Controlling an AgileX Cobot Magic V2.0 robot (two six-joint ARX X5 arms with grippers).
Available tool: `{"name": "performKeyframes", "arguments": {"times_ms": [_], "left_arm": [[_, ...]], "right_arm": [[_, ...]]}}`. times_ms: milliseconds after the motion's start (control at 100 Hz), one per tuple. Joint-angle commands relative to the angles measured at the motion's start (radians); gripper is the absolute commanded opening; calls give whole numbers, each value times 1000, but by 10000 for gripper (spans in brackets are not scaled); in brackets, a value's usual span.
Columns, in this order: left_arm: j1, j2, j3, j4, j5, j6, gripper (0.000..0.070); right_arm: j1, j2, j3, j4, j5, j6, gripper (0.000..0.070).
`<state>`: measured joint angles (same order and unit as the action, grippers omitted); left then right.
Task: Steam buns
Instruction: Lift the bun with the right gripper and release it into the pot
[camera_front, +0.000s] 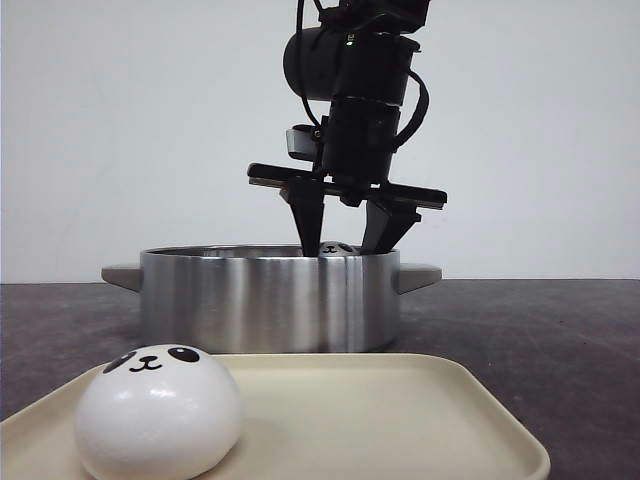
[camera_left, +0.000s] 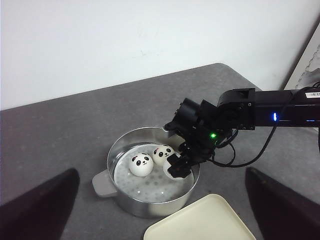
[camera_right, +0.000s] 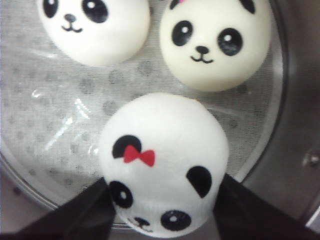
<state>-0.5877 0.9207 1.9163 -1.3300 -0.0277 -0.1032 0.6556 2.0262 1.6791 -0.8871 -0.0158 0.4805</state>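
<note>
Grey tabletop (camera_front: 560, 330) | right gripper (camera_right: 162, 220) is pinching bow bun (camera_right: 165, 160) inside steamer pot (camera_front: 270, 300) beside two buns (camera_left: 141, 164) | fourth bun (camera_front: 158, 410) is waiting on tray (camera_front: 400, 410) | advice: release low, lift straight | left gripper: jaws spread, empty

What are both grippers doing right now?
Left gripper: open, holding nothing.
Right gripper: fingers on either side of a bow-marked bun over the pot; grip can't be confirmed.

Three views, one steel pot (camera_front: 270, 300) shared.
Front: low, table level, facing forward, tray (camera_front: 400, 400) nearest. Left wrist: high, well back, looking down. Right wrist: close inside pot, over buns (camera_right: 165, 165).
</note>
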Motion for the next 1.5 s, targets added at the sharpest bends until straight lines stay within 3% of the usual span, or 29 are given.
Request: {"name": "performKeyframes", "arguments": {"times_ms": [0, 510, 670, 930, 1220, 1400, 1450, 1490], "left_arm": [[-8, 7, 18, 4, -3, 9, 672], [-8, 7, 18, -18, -3, 9, 672], [-8, 7, 18, -18, -3, 9, 672], [-8, 7, 18, -18, -3, 9, 672], [-8, 8, -7, -19, -2, -17, 672], [-8, 6, -160, -51, 6, -95, 672], [-8, 6, -225, -51, 19, -118, 672], [-8, 6, -289, -37, 48, -135, 672]], "right_arm": [[4, 26, 16, -21, 16, 29, 440], [3, 26, 16, -29, 14, 63, 463], [3, 26, 16, -33, 15, 63, 569], [3, 26, 16, -22, 18, 62, 570], [3, -33, 156, 10, 105, 0, 566], [32, -175, 308, -41, 234, -101, 419], [49, -235, 322, -40, 270, -130, 329], [64, -290, 324, -36, 303, -151, 208]]}}
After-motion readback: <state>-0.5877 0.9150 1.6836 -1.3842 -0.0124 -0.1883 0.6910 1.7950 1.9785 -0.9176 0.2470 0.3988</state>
